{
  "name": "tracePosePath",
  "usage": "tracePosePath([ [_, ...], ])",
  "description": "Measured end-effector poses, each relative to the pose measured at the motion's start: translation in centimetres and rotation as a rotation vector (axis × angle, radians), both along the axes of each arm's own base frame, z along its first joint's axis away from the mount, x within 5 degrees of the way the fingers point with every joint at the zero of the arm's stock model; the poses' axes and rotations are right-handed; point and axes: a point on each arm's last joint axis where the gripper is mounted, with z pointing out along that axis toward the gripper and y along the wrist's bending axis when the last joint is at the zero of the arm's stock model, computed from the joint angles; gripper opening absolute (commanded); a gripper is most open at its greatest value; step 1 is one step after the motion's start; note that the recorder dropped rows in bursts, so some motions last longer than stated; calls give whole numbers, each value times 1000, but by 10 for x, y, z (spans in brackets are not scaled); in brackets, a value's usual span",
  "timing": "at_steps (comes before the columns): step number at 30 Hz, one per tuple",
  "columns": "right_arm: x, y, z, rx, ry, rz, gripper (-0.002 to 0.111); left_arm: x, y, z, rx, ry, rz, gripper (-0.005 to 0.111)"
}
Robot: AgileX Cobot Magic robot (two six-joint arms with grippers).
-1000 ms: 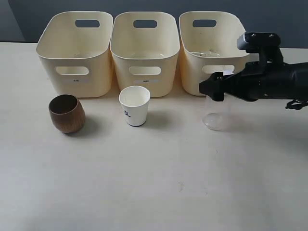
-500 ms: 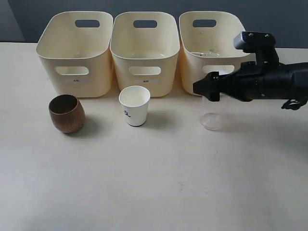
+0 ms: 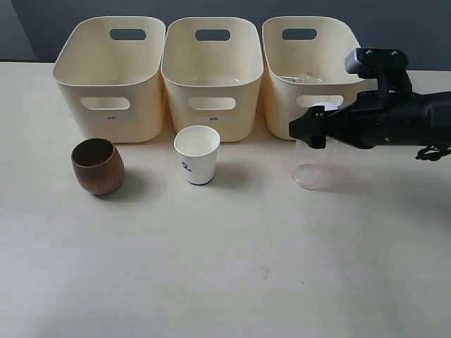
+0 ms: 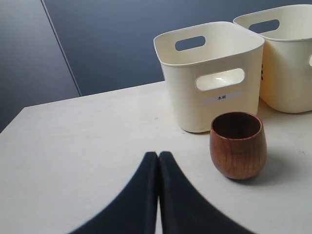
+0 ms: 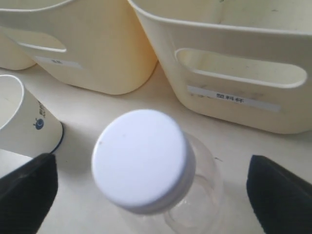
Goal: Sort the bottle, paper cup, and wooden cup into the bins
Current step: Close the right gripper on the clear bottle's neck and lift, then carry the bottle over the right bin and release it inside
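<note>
While the right gripper sits level with the neck of the bottle, its fingers stand spread wide, one on each side of the white cap and neither touching it (clear gap on both sides in the right wrist view). Released, nothing grasped. The bottle is upright on the tabletop, just in front of the right bin; its clear base shows below the black arm.

On the left gripper the fingers are clenched flat against each other, with nothing between them, over bare tabletop. The wooden cup stands near them but apart, upright, just in front of the left bin. A small label sits on that bin's front, below the handle cutout.

Exterior view, remainder: the paper cup is upright in front of the middle bin, mouth up, with a small dark mark on its side. The wooden cup is to its left and the bottle to its right — each well apart from it. The three containers stand in a row along the back of the tabletop, sides close together. Bottle and both cups are on the tabletop, outside them.
</note>
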Motion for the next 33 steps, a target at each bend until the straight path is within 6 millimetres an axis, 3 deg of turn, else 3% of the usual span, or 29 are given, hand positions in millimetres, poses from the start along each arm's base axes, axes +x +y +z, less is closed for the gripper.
tracePosePath([
  [2,0,0,0,0,0,0,93,0,0,0,0,0,0,0],
  [6,0,0,0,2,2,-2,53,0,0,0,0,0,0,0],
  [9,0,0,1,3,-2,0,38,0,0,0,0,0,0,0],
  [23,-1,4,8,38,-23,31,37,0,0,0,0,0,0,0],
  [33,-12,4,84,103,-259,44,37,0,0,0,0,0,0,0],
])
